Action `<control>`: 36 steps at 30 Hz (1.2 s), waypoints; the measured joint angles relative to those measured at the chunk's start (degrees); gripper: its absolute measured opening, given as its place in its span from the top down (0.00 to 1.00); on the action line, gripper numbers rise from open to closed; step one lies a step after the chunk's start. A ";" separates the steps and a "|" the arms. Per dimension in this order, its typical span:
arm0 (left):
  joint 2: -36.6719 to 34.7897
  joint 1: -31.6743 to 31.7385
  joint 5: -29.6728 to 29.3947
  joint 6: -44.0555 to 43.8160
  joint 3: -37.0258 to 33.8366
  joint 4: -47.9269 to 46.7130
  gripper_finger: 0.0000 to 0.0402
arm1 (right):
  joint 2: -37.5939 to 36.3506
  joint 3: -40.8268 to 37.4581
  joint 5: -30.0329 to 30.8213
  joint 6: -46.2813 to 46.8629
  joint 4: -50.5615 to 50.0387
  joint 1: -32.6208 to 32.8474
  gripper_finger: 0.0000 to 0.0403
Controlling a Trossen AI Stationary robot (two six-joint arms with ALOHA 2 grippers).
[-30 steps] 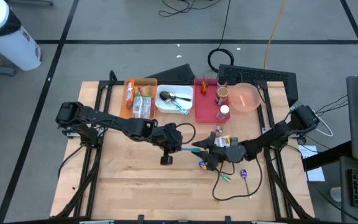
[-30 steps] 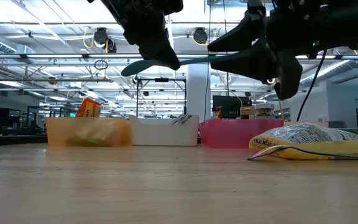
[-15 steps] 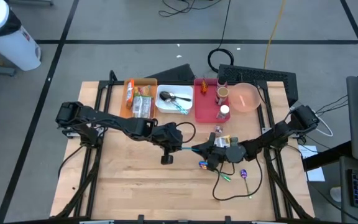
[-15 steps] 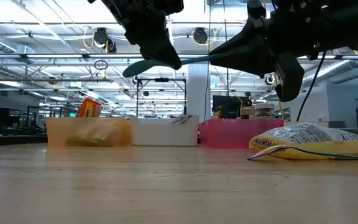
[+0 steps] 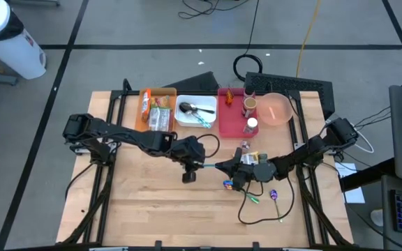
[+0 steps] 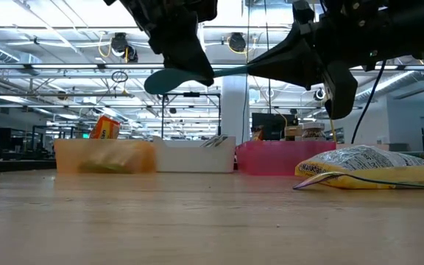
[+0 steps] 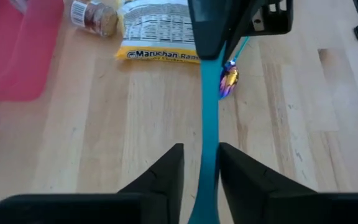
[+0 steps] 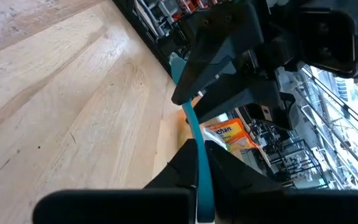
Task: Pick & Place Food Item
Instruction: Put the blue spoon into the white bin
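Teal spatula [image 5: 209, 166] hangs mid-air at table centre, mid-handover: right gripper [image 5: 223, 167], at 3 o'clock, has clamped onto its handle; left gripper [image 5: 195, 162] fingers [image 7: 166, 171] just loosening, flanking it

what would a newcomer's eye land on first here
The teal utensil bridging both arms in mid-air above the table's middle: the right tool is shut on one end, the left tool straddles the other. Behind them, orange, white and red bins line the far edge.
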 joint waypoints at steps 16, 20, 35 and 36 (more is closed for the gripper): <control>-1.93 1.40 0.26 12.70 0.00 7.30 0.49 | -0.02 0.00 -0.10 1.82 -0.34 -0.35 0.99; -6.12 1.38 -4.24 14.63 0.00 6.01 0.48 | 0.00 -0.02 -0.06 3.76 -1.63 -0.70 0.99; -25.61 -0.11 -6.39 10.88 -8.48 -3.17 0.48 | -0.01 -0.02 20.53 6.25 -7.96 -1.20 0.99; -26.56 -0.49 -6.36 10.48 -10.45 -1.48 0.48 | 0.00 -0.02 22.60 5.56 -7.66 -1.17 0.99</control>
